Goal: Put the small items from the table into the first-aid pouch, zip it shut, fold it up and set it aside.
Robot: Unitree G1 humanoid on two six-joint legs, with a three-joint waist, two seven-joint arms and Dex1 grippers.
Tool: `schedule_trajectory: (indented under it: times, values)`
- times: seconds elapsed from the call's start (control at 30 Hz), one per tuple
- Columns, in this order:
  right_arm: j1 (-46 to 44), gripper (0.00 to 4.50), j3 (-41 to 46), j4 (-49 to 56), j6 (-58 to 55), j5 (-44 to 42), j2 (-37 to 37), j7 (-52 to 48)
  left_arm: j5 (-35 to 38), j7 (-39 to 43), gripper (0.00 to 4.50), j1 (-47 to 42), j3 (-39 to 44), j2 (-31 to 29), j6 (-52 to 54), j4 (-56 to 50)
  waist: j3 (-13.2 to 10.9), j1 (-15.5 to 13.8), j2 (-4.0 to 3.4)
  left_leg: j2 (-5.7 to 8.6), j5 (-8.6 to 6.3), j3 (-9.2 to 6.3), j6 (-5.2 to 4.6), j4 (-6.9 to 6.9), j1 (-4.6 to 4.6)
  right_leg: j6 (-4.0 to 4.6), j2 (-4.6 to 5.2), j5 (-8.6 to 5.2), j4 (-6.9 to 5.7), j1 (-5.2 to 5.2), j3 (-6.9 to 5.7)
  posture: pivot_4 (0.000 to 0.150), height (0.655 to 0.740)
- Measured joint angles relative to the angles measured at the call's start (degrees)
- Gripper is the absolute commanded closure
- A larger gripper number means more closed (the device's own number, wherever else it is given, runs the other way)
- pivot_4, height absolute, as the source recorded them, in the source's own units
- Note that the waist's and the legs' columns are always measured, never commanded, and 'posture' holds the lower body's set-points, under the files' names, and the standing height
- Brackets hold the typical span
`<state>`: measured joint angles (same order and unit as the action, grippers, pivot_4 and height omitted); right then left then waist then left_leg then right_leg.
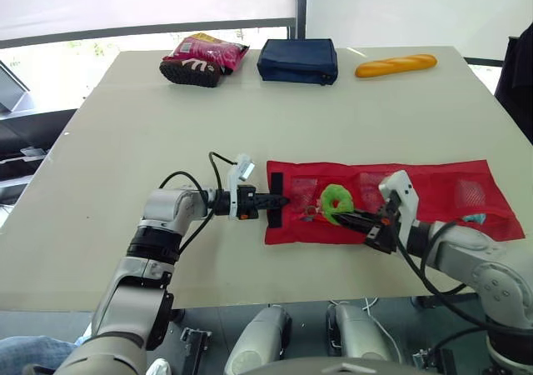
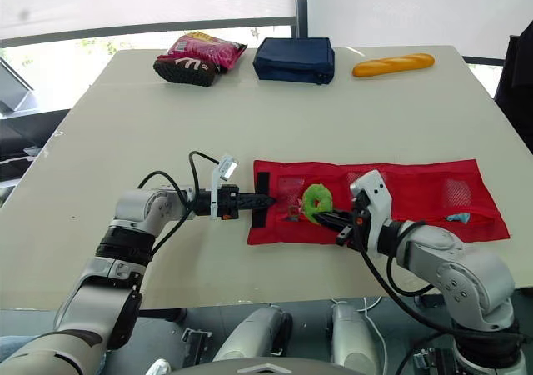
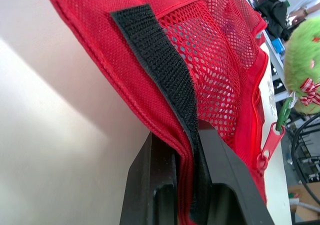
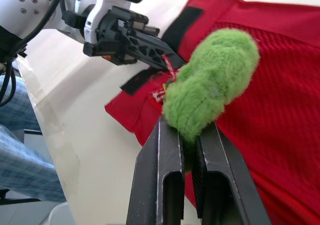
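First-aid pouch (image 1: 433, 183): red, opened out flat as a long strip, lying along the near edge of the table (image 1: 166, 133), from about the centre out to the right. Mesh pockets face up. One mesh pocket (image 1: 470, 193) sits toward the right end. A small blue item (image 1: 475, 219) sits at the near right corner; cannot tell whether it is inside a pocket or on top.

Green fuzzy ring (image 1: 337, 200): on the left part of the pouch, over the mesh, tipped up rather than flat. A bit of red-and-white ribbon shows on it in the left wrist view.

Right gripper (image 1: 354, 218): reaches in from the near right, fingers pressed onto the near edge of the green fuzzy ring, the fluff squeezed between them.

Left gripper (image 1: 279, 201): comes in from the left, level with the table, fingers pinched on the pouch's left end. The black velcro strip (image 3: 160, 65) running across that end passes between the fingers, and the fabric is lifted slightly off the table there. A red zipper pull (image 3: 270, 142) hangs just beyond the mesh.

Far edge of table, well apart from the pouch: a pink snack bag (image 1: 204, 57) at left, a navy case (image 1: 298, 61) in the middle, a bread loaf (image 1: 396, 65) at right.
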<state>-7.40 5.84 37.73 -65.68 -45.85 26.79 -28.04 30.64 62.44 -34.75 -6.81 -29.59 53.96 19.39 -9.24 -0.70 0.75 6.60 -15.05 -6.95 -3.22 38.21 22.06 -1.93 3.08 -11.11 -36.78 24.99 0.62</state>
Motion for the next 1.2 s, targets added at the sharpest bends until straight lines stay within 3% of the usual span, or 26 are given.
schedule_trajectory:
  times: [0.27,0.67,0.87,1.2]
  values:
    - [11.22,4.44,9.62,0.73,3.25,-3.16,4.92,-1.24,-1.47,3.59,4.50,0.20,-1.01,-2.27,-2.70,0.55,-0.01,0.10,0.00,-0.07,-0.13,0.02,-0.21,-0.01,0.01,-0.20,-0.03,-0.12,0.03,0.00,-0.01,0.150,0.7293]
    - [18.70,4.44,21.59,-1.06,7.00,-6.89,7.43,-1.00,-2.83,7.42,4.50,0.43,-2.02,-4.53,-5.80,1.90,-0.04,-0.06,-0.03,-0.08,-0.14,0.03,-0.23,0.00,0.03,-0.21,-0.03,-0.13,0.05,0.00,0.00,0.150,0.7293]
    - [25.48,4.44,33.85,-16.06,14.59,-1.23,15.19,-7.32,-3.93,9.94,4.50,0.01,-2.39,-6.02,-8.19,4.15,-0.05,-0.07,-0.04,-0.07,-0.18,0.08,-0.30,-0.01,-0.02,-0.13,-0.01,-0.08,0.08,-0.06,0.02,0.150,0.7293]
    - [24.29,4.44,37.06,-28.07,20.27,8.56,17.18,-3.01,-5.09,11.20,4.50,-0.71,-2.70,-6.05,-10.50,5.97,-0.03,-0.13,-0.13,-0.13,-0.18,0.10,-0.28,-0.02,-0.04,-0.21,-0.02,-0.13,0.06,-0.07,0.03,0.150,0.7293]
